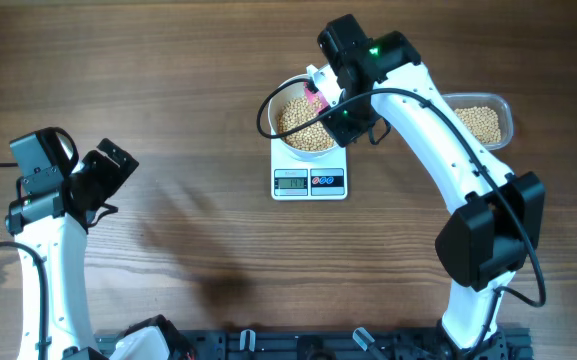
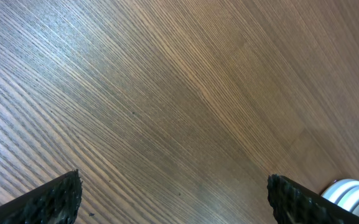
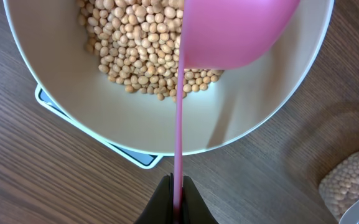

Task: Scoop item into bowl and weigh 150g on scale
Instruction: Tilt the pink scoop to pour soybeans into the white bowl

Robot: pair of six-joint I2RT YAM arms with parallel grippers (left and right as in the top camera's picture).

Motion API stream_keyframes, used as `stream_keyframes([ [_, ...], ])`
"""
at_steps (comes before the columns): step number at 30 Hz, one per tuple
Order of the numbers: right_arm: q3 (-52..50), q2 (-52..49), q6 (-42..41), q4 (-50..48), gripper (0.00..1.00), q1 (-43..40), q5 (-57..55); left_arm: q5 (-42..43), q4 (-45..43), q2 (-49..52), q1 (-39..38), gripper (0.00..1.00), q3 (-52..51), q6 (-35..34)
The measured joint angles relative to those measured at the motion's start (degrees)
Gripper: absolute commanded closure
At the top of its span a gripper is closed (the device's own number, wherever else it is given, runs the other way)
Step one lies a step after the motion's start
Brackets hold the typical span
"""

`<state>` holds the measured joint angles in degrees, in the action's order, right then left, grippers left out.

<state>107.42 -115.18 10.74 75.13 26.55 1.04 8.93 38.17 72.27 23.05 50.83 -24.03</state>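
Dosing is the step I judge to be in hand: my right tool (image 3: 178, 186) is clamped narrow on the thin handle of a pink plastic scoop (image 3: 229, 31), whose cup hangs over the round, deep white bowl (image 3: 279, 106). The bowl sits on the small white rectangular digital scale (image 1: 309, 180), and the small round pale-tan beans (image 3: 142, 50) lie heaped on its floor. More beans sit in the clear rectangular plastic tub (image 1: 480, 122), just beside the scale on the brown wood-grain worktop (image 1: 168, 100). My left tool (image 2: 173, 202) stands wide and empty over bare worktop, well apart from the scale. To do this well, I should roll the wrist slowly so that beans leave the cup a few at a time, hold the cup inside the rim, and avoid touching bowl or scale, since any contact would likely falsify the reading. The display is large enough for me to read from overhead, but I cannot say how near the target is. I should pause between pours and let the figure settle. Overshoot is the main risk, as removing beans costs an extra pass.
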Motion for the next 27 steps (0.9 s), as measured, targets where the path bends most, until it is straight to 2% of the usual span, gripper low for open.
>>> stream_keyframes([
  [27,0.0,0.0,0.0,-0.6,0.96,0.0,-3.4,0.0,0.0,0.0,0.0,0.00,0.0,0.0],
])
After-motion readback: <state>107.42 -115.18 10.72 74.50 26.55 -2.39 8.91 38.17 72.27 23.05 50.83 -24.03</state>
